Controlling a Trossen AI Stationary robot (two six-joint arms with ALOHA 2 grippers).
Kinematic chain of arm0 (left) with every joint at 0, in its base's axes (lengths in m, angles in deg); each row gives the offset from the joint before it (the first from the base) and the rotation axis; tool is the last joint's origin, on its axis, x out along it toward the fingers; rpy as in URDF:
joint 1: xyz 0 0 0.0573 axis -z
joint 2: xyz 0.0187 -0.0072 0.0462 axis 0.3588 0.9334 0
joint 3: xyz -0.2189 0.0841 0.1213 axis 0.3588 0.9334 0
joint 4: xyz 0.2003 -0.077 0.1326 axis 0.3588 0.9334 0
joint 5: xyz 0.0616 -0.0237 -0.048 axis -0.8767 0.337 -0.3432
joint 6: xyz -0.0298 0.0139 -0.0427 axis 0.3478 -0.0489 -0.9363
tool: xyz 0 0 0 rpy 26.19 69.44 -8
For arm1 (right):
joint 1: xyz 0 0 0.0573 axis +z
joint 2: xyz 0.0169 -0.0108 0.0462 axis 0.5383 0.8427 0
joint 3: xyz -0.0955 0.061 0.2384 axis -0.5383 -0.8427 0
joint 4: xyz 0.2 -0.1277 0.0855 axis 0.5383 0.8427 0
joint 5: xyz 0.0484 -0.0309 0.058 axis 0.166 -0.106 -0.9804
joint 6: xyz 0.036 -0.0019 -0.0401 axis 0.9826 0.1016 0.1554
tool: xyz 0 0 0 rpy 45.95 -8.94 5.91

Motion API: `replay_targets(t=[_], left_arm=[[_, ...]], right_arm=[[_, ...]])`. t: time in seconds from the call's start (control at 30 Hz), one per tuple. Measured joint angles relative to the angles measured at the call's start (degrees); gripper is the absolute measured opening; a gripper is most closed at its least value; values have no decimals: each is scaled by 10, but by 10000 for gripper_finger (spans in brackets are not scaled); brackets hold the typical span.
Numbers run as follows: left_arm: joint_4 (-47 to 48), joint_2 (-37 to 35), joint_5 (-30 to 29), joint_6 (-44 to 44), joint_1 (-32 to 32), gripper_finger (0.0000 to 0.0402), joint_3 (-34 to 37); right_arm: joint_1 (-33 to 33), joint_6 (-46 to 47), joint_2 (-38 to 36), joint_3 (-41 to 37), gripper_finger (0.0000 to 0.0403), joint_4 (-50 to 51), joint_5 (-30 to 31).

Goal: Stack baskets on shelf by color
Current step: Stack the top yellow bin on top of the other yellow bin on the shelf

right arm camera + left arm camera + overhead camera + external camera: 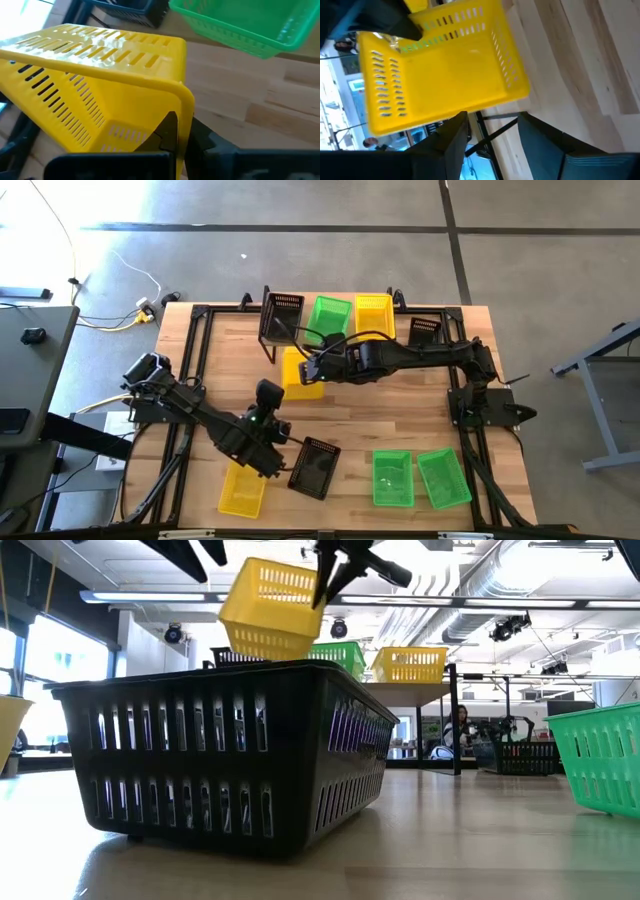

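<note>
A yellow basket (298, 372) hangs tilted above the middle of the table, with my right gripper (314, 370) shut on it; in the low view the basket (268, 605) is high above the tabletop. My left gripper (492, 137) stands open just short of the basket's wall (445, 75), nothing between its fingers. On the shelf (405, 686) at the far edge rest a black basket (282, 315), a green basket (330, 314) and a yellow basket (373, 313), each on its bottom. My right gripper pinches the yellow basket's side wall at a rim corner (184, 107), one finger (167, 132) inside the basket and the other outside. The fingers come from above, slanting down. The basket hangs tilted below them, lifted clear of the table.
Near the front edge lie a yellow basket (243, 490), a black basket (315, 468) and two green baskets (392, 478) (445, 478). Another black basket (425, 330) sits at the far right beside the shelf. Bare wood (400, 415) lies between.
</note>
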Motion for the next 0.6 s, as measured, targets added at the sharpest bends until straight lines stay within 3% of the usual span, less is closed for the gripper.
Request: replay_targets(t=[0.27,0.6], left_arm=[[18,-4,3,-19,17,161,-39],[19,-6,4,-13,13,161,-124]], right_arm=[[-1,-30,-15,-1,0,29,-28],[-21,-70,-94,1,0,89,-55]])
